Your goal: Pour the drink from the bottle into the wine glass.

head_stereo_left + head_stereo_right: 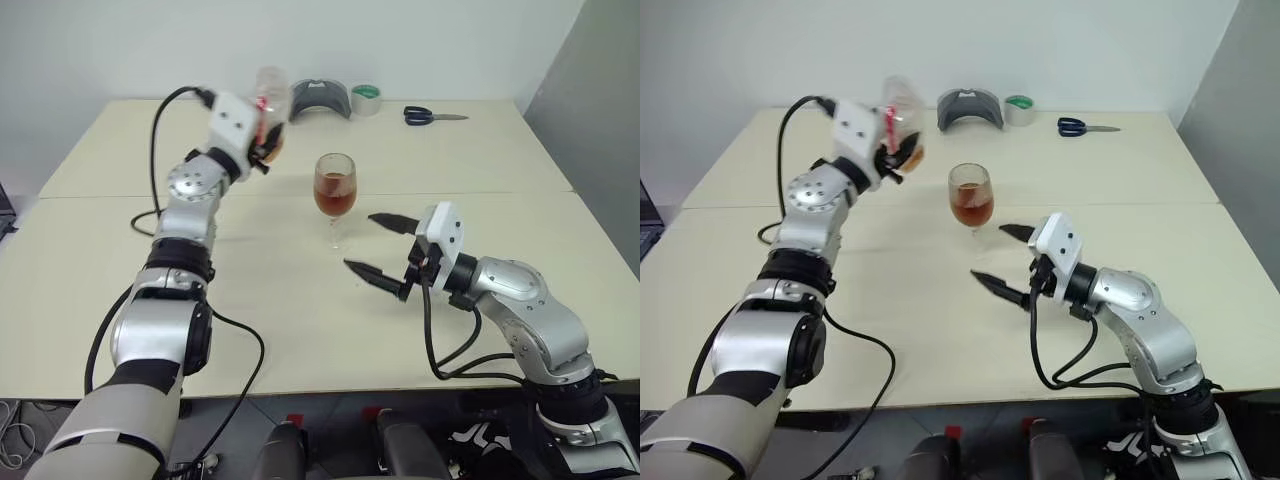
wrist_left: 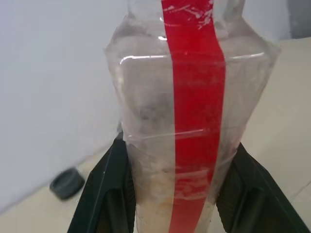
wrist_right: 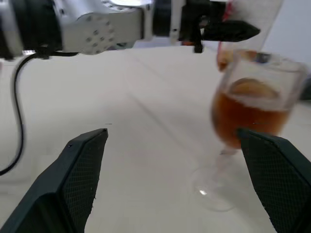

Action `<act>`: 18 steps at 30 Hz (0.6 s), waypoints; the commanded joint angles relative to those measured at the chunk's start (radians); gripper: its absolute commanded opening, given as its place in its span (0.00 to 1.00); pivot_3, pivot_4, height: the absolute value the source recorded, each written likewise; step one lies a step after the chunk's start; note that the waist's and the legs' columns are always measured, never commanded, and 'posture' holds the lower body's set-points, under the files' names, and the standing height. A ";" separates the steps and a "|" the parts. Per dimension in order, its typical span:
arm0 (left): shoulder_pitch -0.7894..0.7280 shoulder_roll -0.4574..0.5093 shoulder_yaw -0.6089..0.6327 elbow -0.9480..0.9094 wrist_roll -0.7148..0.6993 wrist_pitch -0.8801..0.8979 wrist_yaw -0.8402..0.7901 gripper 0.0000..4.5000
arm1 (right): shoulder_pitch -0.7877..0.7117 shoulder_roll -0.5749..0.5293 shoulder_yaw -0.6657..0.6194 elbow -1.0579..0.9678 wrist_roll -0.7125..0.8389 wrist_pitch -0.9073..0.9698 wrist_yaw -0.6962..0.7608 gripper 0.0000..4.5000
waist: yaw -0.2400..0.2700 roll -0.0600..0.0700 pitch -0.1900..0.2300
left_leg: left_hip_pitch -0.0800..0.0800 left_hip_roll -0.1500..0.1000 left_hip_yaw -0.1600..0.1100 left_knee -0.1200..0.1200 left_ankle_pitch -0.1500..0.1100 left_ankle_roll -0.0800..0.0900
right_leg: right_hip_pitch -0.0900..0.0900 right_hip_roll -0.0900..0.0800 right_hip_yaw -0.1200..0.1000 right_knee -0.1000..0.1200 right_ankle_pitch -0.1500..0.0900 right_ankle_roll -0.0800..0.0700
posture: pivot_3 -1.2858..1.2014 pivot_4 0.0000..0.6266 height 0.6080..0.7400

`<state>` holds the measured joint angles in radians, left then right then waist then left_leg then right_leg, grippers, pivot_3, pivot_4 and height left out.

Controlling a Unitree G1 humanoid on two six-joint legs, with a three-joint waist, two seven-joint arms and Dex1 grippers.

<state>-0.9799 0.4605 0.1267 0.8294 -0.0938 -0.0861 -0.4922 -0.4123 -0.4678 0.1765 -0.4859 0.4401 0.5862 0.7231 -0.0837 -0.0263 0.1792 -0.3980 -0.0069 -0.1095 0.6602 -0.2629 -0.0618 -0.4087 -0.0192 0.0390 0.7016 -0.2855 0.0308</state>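
While the wine glass (image 1: 335,190) stands upright on the tabletop (image 1: 120,290) about half full of the reddish-brown drink (image 1: 334,198), the left gripper (image 1: 268,145) is clamped on the bottle (image 1: 270,100), holding it up in the air off to the glass's left, well apart from it. The bottle looks mostly empty and comes out pale and blurry against the wall in the head views, so I can't make out its cap or which way the neck points. Up close in the left wrist view its red label strip (image 2: 194,121) is clear, with the 2 black fingers (image 2: 104,194) pressed on either side, but the top and bottom of the bottle are cut off. The right gripper (image 1: 375,245) is held up just to the right of the glass with its fingers spread wide, holding nothing. At the far edge sit a grey curved thing (image 1: 320,100) I can't identify, a roll of tape (image 1: 366,99) and scissors (image 1: 432,116).
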 commanded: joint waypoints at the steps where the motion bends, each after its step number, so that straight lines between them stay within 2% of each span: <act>1: 0.073 0.019 0.065 -0.171 -0.081 0.145 0.012 0.38 | -0.035 -0.004 0.016 -0.045 0.016 0.037 0.004 1.00 | 0.000 0.000 0.000 | 0.000 0.000 -0.001 0.000 0.000 0.000 | 0.000 0.000 -0.001 0.000 0.000 0.000 | 0.52 0.24 1.00; 9: 0.293 0.014 0.124 -0.434 -0.141 0.332 0.073 0.38 | -0.115 0.052 0.040 0.073 -0.091 0.036 -0.102 1.00 | 0.006 -0.001 -0.001 | -0.001 0.000 -0.001 0.001 0.002 -0.003 | 0.000 -0.001 0.000 0.000 0.000 0.000 | 0.52 0.24 1.00; 18: 0.381 0.011 0.123 -0.482 -0.141 0.371 0.085 0.38 | -0.106 0.069 0.035 0.068 -0.102 0.019 -0.100 1.00 | 0.016 -0.001 -0.001 | -0.001 -0.001 0.000 0.001 0.001 -0.002 | 0.000 -0.002 0.000 -0.001 0.000 0.000 | 0.52 0.24 1.00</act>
<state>-0.5976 0.4679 0.2367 0.3906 -0.2251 0.2927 -0.4148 -0.5167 -0.4054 0.2281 -0.3838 0.3330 0.6244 0.6226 -0.0680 -0.0270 0.1787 -0.3986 -0.0076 -0.1096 0.6612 -0.2624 -0.0629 -0.4085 -0.0208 0.0390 0.7008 -0.2854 0.0307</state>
